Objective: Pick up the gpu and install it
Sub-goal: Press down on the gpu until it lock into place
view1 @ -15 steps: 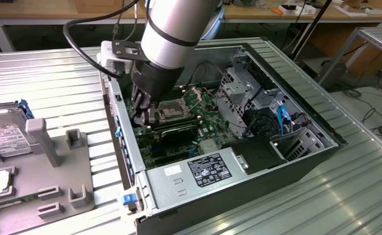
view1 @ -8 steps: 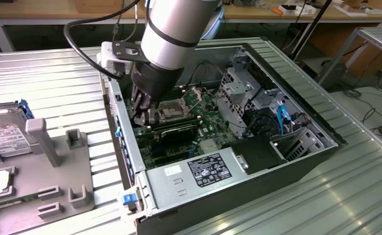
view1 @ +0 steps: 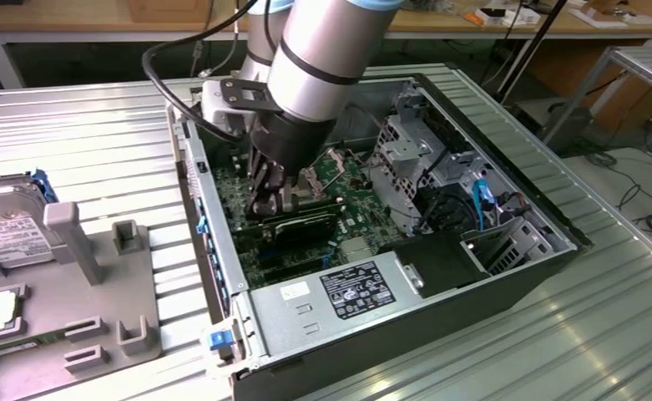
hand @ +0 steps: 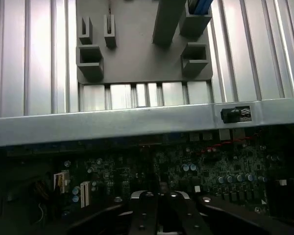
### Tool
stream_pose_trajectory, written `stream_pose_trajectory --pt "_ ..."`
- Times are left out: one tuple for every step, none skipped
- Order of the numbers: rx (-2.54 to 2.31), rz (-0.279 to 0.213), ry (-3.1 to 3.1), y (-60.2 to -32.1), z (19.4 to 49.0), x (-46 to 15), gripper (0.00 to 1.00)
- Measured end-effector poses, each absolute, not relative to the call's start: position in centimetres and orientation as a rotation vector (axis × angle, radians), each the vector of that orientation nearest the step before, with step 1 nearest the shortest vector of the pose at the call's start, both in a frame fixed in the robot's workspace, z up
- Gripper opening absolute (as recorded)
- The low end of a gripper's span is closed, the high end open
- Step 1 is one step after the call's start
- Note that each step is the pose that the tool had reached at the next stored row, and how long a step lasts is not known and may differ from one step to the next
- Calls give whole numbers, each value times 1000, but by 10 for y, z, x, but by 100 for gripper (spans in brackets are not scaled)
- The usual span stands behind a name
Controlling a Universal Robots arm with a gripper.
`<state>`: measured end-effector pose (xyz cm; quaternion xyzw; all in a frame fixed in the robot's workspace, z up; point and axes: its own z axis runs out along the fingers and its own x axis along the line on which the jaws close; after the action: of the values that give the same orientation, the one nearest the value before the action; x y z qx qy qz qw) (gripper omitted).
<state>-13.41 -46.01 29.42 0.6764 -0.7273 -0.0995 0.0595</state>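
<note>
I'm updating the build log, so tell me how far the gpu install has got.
Done, by the look of it: the gpu is off the grey holder tray and lies inside the open computer case, over the motherboard. In hand: the shut gripper is down at the card's edge. Left: whether it is fully seated cannot be told.

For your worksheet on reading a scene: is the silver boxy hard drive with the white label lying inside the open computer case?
No: the silver boxy hard drive rests on the grey holder tray outside the open black computer case, at the exterior view's left.
</note>
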Motion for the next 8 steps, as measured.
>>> stream_pose_trajectory --pt "2063 -289 -2203 -460 294 -132 11" --pt "2077 -276 -2203 -460 293 -130 11" --pt "2087 -268 -2203 -460 293 -130 11" --pt "2094 -262 -2201 -460 293 -129 11" --pt "2126 -237 -2196 -460 292 -128 11" --pt "2145 -224 -2188 -460 292 -126 11" --pt "2150 -223 -2183 -460 291 -123 11" --pt "2153 -223 -2181 -460 290 -120 11"
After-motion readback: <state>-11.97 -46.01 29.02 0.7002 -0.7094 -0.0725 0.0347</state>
